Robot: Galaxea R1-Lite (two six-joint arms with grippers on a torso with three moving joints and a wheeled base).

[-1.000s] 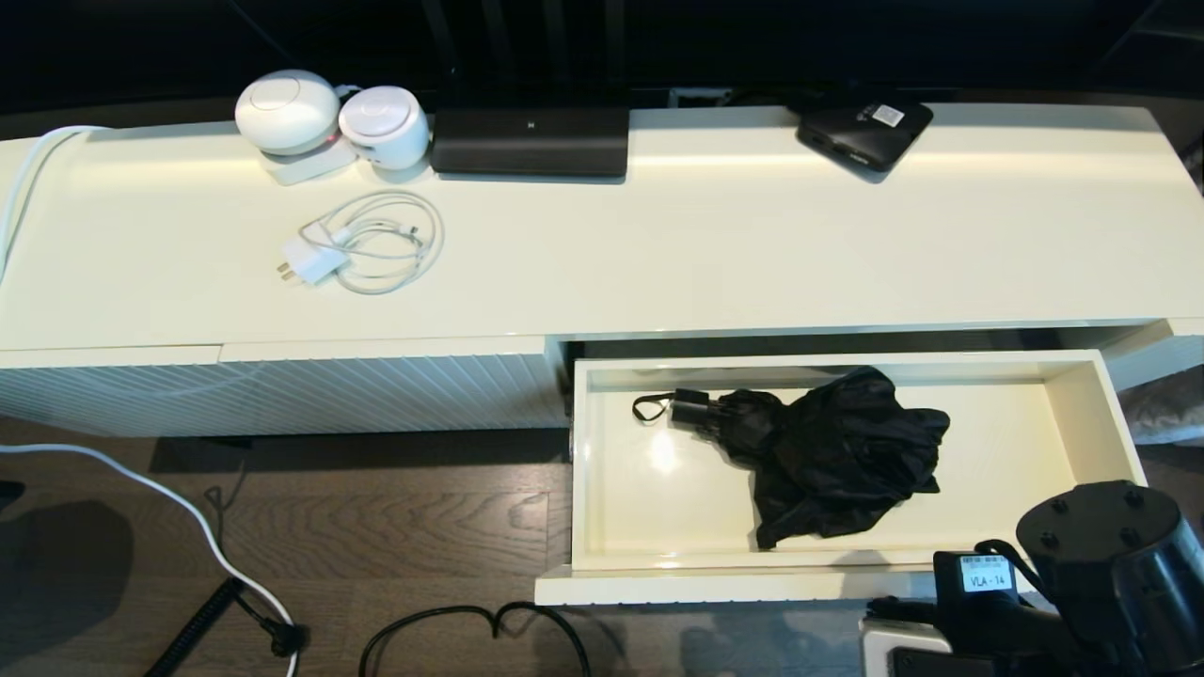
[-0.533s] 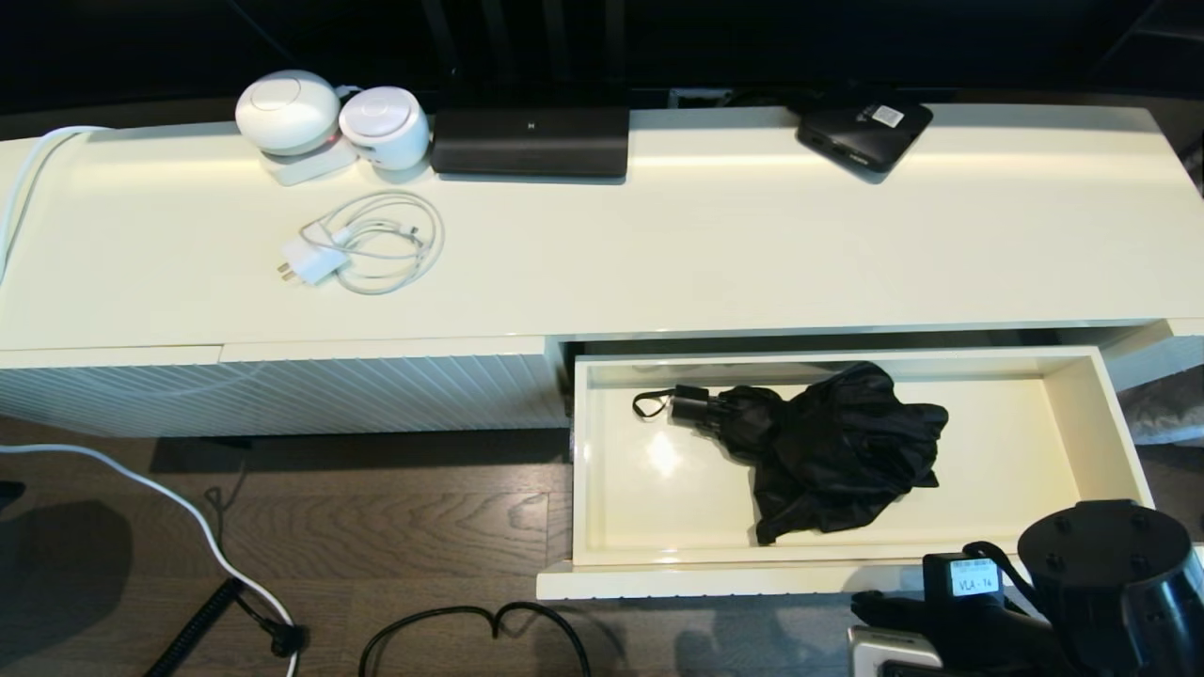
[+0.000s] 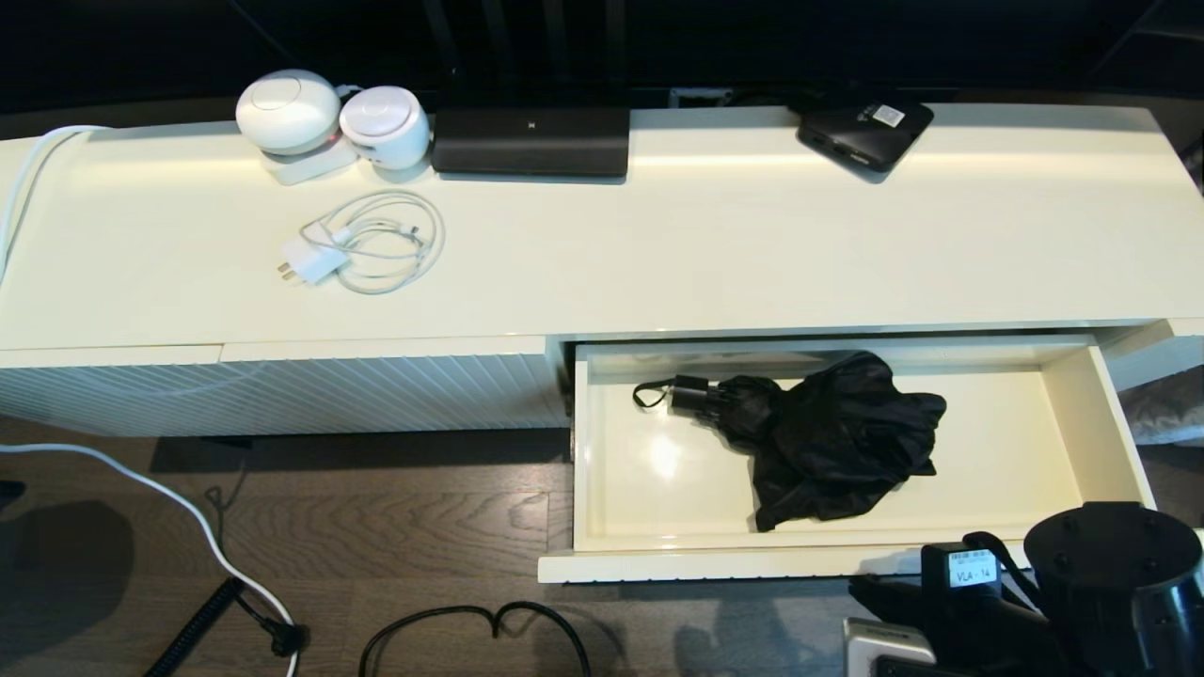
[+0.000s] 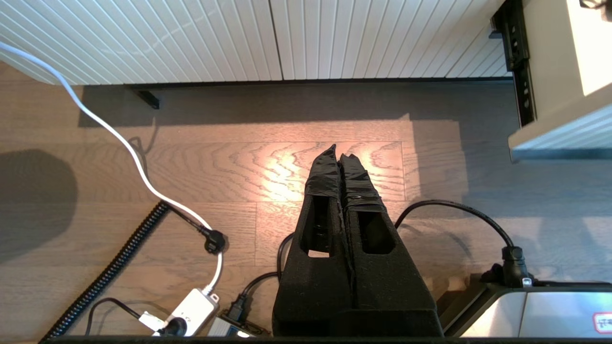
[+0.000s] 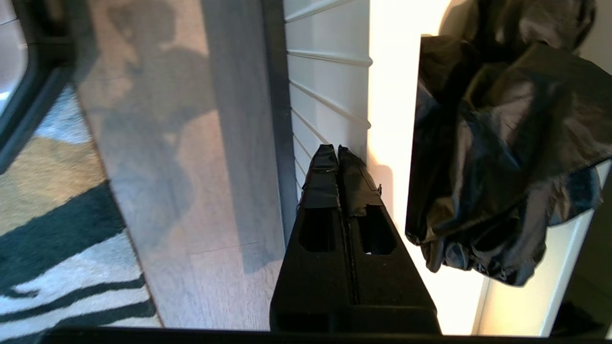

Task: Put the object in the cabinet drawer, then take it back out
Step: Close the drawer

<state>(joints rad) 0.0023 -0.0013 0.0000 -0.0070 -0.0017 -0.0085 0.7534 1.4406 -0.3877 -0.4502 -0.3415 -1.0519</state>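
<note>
Two clenched grippers, right gripper [image 5: 338, 149] against drawer [image 5: 330, 86] front, umbrella [image 3: 828, 437] inside, left gripper [image 4: 339, 149] over floor

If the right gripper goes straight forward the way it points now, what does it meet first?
Most likely the drawer's ribbed front: the shut right gripper points at its upper edge, beside the umbrella. Depth is unclear; it may touch already.
</note>
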